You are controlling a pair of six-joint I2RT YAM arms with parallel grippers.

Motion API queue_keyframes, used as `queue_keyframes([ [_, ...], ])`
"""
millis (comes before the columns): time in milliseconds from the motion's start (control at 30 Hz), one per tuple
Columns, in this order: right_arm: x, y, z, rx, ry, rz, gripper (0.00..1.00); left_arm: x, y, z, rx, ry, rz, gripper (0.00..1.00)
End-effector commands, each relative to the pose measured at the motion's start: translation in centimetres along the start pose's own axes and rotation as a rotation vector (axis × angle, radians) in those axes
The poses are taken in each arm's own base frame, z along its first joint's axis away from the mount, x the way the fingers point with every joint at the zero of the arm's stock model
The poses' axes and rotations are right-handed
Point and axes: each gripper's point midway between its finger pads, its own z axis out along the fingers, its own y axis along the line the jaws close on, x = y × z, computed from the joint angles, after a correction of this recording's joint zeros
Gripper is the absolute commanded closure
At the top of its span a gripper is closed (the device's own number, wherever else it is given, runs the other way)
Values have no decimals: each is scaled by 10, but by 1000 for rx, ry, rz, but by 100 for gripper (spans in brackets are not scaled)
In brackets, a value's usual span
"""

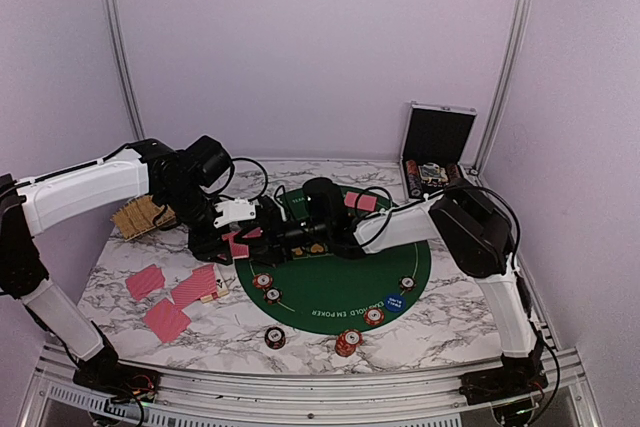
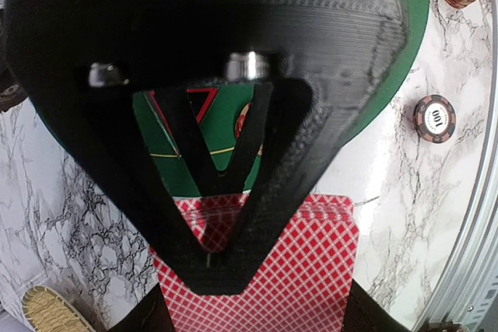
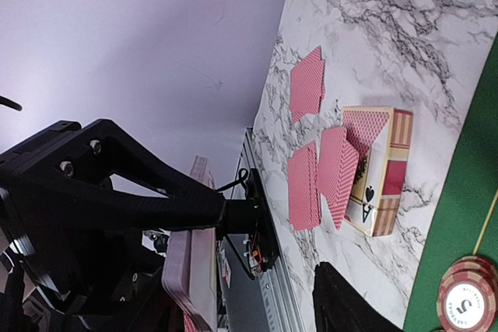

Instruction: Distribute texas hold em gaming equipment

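Note:
My left gripper (image 1: pixel 228 239) is shut on a deck of pink-red-backed playing cards (image 2: pixel 311 270) and holds it above the left edge of the round green mat (image 1: pixel 340 292). The right gripper (image 1: pixel 283 237) reaches in from the right, jaws apart. One of its black fingers (image 2: pixel 210 215) lies across the deck's top. In the right wrist view the deck (image 3: pixel 191 270) shows edge-on. Three small heaps of cards (image 1: pixel 166 320) lie on the marble at the left. Striped poker chips (image 1: pixel 347 343) and a blue disc (image 1: pixel 396 301) sit on and round the mat's near rim.
A card box (image 3: pixel 377 169) lies by the dealt cards. The woven basket (image 1: pixel 140 215) stands at the back left. The open silver case (image 1: pixel 438 147) stands at the back right. One card (image 1: pixel 360 202) lies on the mat's far side.

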Motion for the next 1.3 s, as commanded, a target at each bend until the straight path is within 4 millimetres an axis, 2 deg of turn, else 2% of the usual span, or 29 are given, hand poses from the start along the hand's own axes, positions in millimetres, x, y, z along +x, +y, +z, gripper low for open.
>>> queue_keyframes([
  [0, -3, 19, 13, -55, 10, -31, 41, 1, -3, -7, 10, 1, 0, 57],
  [267, 5, 19, 37, -78, 59, -24, 38, 0, -3, -6, 14, -2, 1, 57],
  [433, 6, 15, 42, -75, 68, -14, 39, 0, -2, -8, 9, -3, 0, 57],
  [733, -1, 6, 28, -46, 32, 1, 51, 3, -4, -8, 8, 4, 5, 55],
  [967, -4, 4, 16, -38, 8, 5, 57, 3, -3, -10, 2, 7, 13, 53],
  [1267, -6, -1, 0, -20, -14, 6, 59, 5, -4, -9, 6, 15, 15, 53],
])
